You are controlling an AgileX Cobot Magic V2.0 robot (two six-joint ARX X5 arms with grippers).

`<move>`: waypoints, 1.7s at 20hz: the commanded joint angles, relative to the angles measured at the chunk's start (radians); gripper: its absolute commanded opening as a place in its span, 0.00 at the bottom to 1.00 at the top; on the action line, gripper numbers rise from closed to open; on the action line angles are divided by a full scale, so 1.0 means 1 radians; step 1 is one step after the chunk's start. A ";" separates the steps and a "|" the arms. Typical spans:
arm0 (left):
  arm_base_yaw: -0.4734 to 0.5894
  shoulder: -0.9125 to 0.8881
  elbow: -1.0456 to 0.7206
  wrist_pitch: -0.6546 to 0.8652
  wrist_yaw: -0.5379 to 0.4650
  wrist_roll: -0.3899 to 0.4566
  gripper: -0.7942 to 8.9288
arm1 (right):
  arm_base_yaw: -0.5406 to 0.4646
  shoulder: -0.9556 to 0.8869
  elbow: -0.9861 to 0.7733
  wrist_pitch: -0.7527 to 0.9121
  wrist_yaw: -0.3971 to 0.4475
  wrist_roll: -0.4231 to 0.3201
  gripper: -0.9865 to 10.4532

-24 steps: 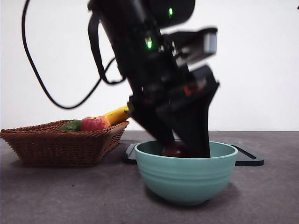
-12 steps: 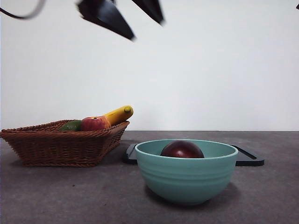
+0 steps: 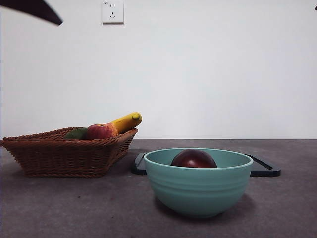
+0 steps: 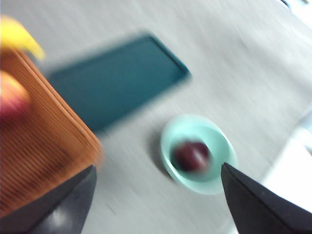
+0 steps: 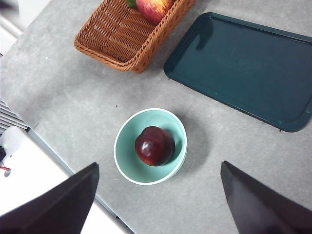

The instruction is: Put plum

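Plum (image 5: 155, 145) lies inside the green bowl (image 5: 127, 168), resting on its floor toward the wall at about 3 o'clock in the right wrist view, and the placing looks done; risk from here is small, but the round, glossy fruit could roll if the bowl were knocked, and a low sweep by an arm could catch the rim and tip or slide it toward the table edge near it at 7 o'clock; the basket (image 5: 117, 36) at 11 o'clock of the bowl could likewise be clipped; left gripper (image 4: 156, 200) hangs high above the table with its jaws wide apart and nothing between them, its picture blurred; right gripper (image 5: 156, 202) is also high, jaws spread wide, empty. Counted: one plum; one bowl; one basket; one dark tray (image 5: 243, 68) at 1 o'clock of the bowl, bare; one apple (image 3: 100, 131), one banana (image 3: 126, 121) and one green fruit (image 3: 76, 133) in the basket; two grippers; one wall socket (image 3: 112, 11).
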 commanded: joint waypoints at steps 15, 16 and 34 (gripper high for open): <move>-0.007 -0.066 -0.088 -0.083 0.203 0.010 0.50 | 0.066 0.084 -0.053 -0.004 0.000 0.011 0.44; -0.007 -0.066 -0.088 -0.082 0.203 0.010 0.50 | 0.075 0.090 -0.087 0.025 0.000 0.030 0.44; -0.007 -0.066 -0.088 -0.081 0.203 0.016 0.50 | 0.319 0.484 -0.359 0.646 0.262 0.259 0.25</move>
